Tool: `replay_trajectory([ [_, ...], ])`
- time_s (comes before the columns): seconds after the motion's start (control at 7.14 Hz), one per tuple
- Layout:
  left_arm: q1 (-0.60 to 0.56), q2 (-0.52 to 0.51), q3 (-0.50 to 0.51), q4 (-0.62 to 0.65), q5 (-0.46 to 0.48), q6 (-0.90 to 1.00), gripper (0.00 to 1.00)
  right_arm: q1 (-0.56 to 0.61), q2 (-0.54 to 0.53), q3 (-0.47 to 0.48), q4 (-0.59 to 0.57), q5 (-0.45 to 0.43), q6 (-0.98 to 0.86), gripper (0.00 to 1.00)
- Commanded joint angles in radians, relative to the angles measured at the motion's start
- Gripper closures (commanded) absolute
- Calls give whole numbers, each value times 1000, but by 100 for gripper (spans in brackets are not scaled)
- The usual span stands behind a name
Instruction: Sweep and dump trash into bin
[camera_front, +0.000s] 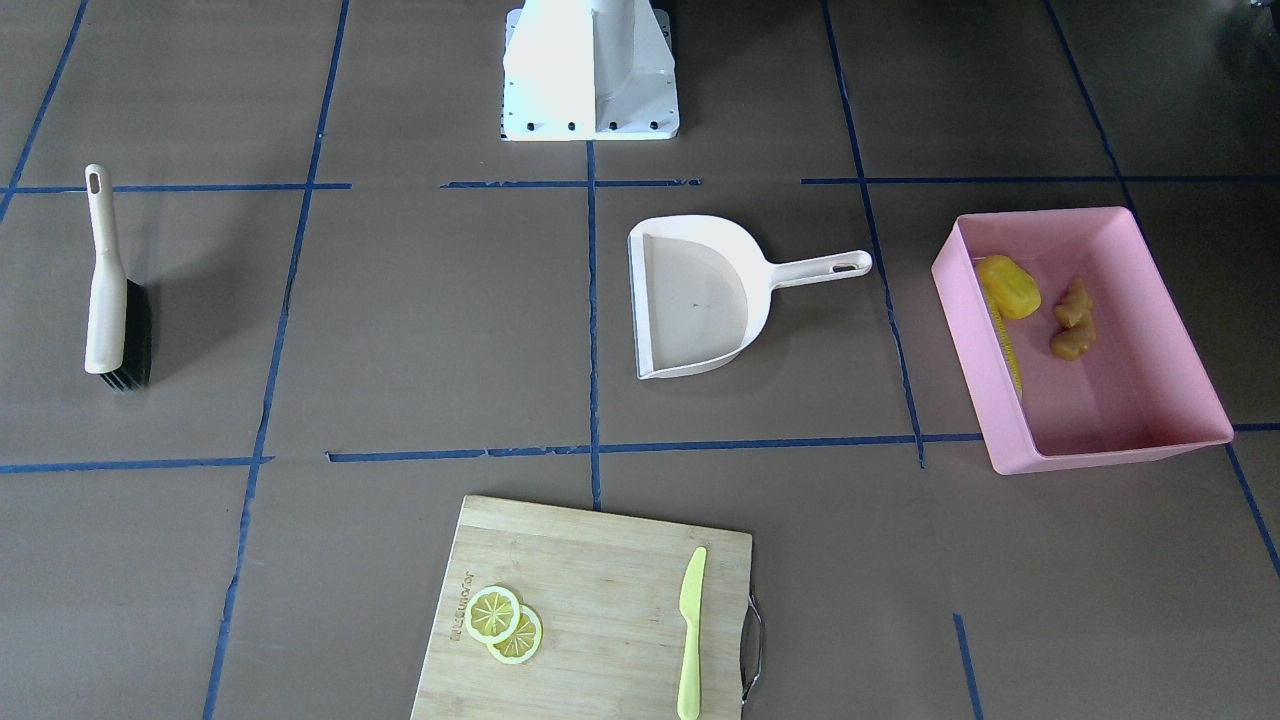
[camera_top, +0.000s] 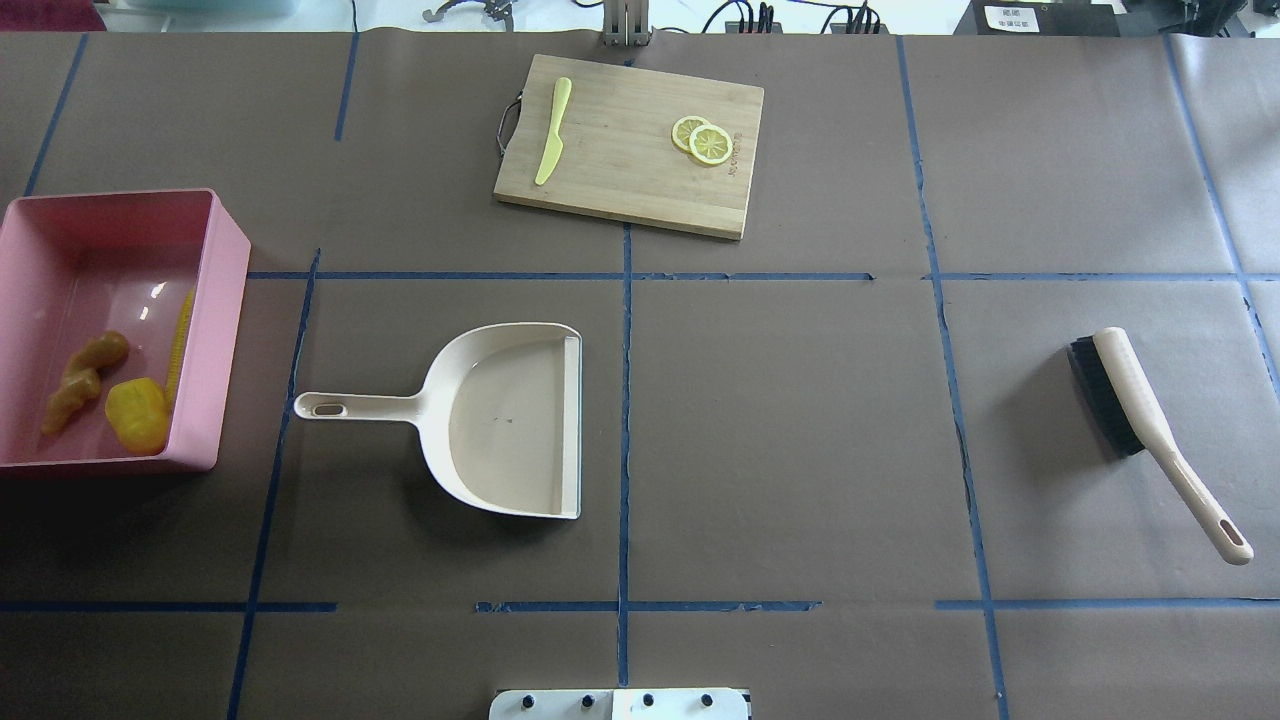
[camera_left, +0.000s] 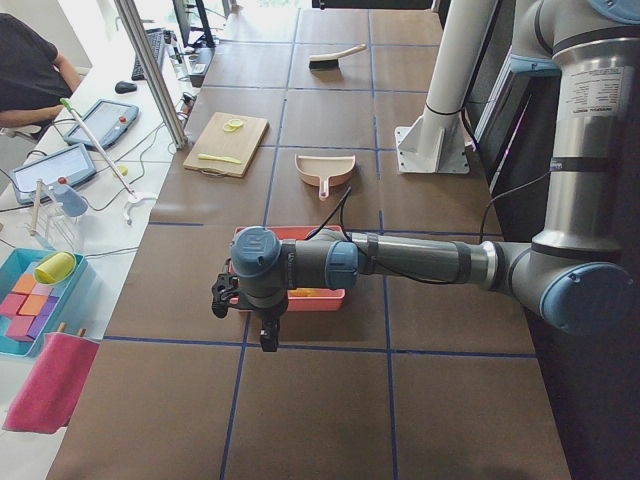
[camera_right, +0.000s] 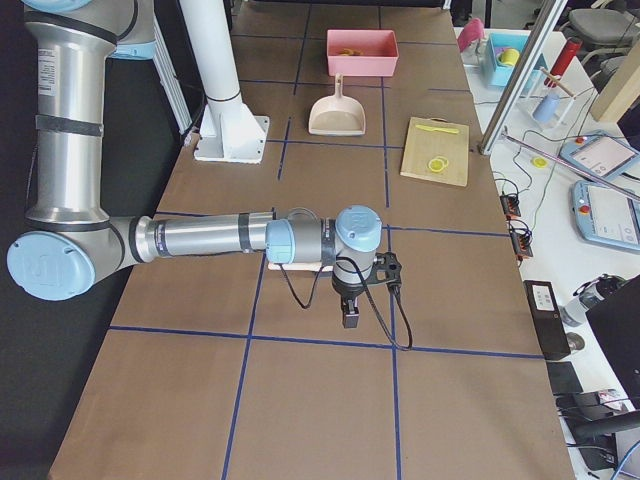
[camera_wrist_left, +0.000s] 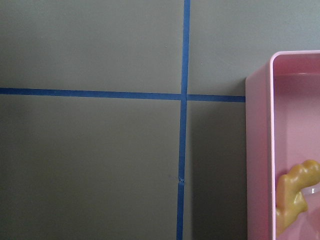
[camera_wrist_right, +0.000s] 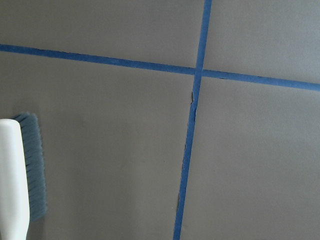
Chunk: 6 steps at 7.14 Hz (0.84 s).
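The pink bin (camera_front: 1130, 440) (camera_top: 225, 330) holds the trash: a corn cob (camera_front: 1005, 340) along its wall, a rounded yellow lump (camera_front: 1010, 287) and a tan ginger root (camera_front: 1073, 320). The left wrist view shows the bin's wall (camera_wrist_left: 260, 150) and the ginger root (camera_wrist_left: 295, 195). My left gripper (camera_left: 268, 338) hangs above the table beside the bin, seen only in the exterior left view. My right gripper (camera_right: 350, 318) hangs beside the brush, seen only in the exterior right view. I cannot tell whether either is open or shut.
A beige dustpan (camera_top: 510, 420) lies mid-table with nothing in it. A brush (camera_top: 1150, 420) (camera_wrist_right: 15, 180) lies at the far right. A cutting board (camera_top: 630, 175) carries lemon slices (camera_top: 702, 140) and a yellow-green knife (camera_top: 553, 130). A person (camera_left: 25, 70) sits beyond the table.
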Motion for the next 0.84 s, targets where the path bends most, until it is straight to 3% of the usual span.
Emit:
replay_trajectory([
  [0.0, 1, 16, 1, -51, 0, 4, 0, 0, -3, 0, 3, -1, 1, 0],
  [0.7, 10, 16, 10, -25, 31, 8, 0, 0, -5, 7, 5, 2, 4, 0],
])
